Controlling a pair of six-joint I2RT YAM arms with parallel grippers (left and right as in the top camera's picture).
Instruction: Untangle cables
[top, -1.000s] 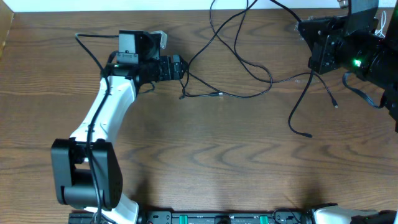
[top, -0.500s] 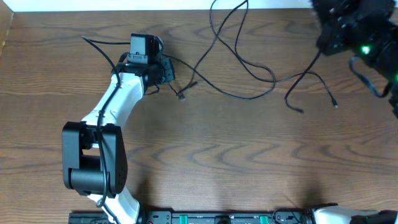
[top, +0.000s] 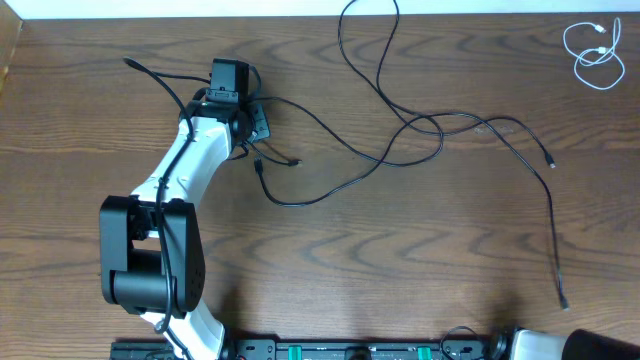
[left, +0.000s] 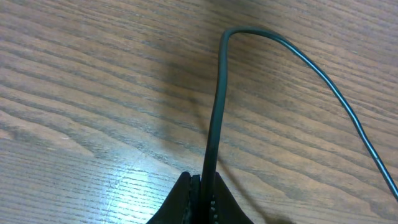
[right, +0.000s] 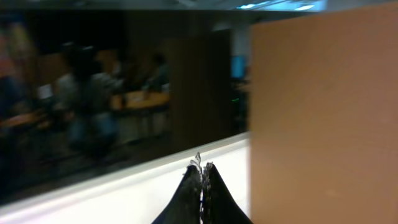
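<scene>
- The left pincer (left: 202, 191) is closed tight on the black cable (left: 215, 112). The cord rises straight out from between its tips, bends sharply, and runs away to one side over the tabletop (left: 93, 74).
- Beyond the left pincer, the black cable sprawls across the tabletop in slack curves and crosses over itself well ahead of the tips. One small plug (top: 297, 162) lies just beside the pincer.
- The white cable (top: 590, 50) lies far from both pincers at a far corner, curled into small loops. It looks to be clear of the black one.
- The right pincer (right: 201, 173) is shut with nothing in it. It is raised off the tabletop and faces the room.
- Handling, as a judgement:
  - Both cords look light and limp. They should trail after any pull rather than push, and a tug at one spot would likely drag the loose curves along.
  - The black cord is thin and smooth, so it may slide through closed tips under a hard pull.
  - The small plugs look too slight to stop such a slide.
- Where to hold, as a judgement:
  - A hold close to a crossing would lift one strand over the other.
  - The white loops look springy, and taking an end plug seems best for drawing them straight.
</scene>
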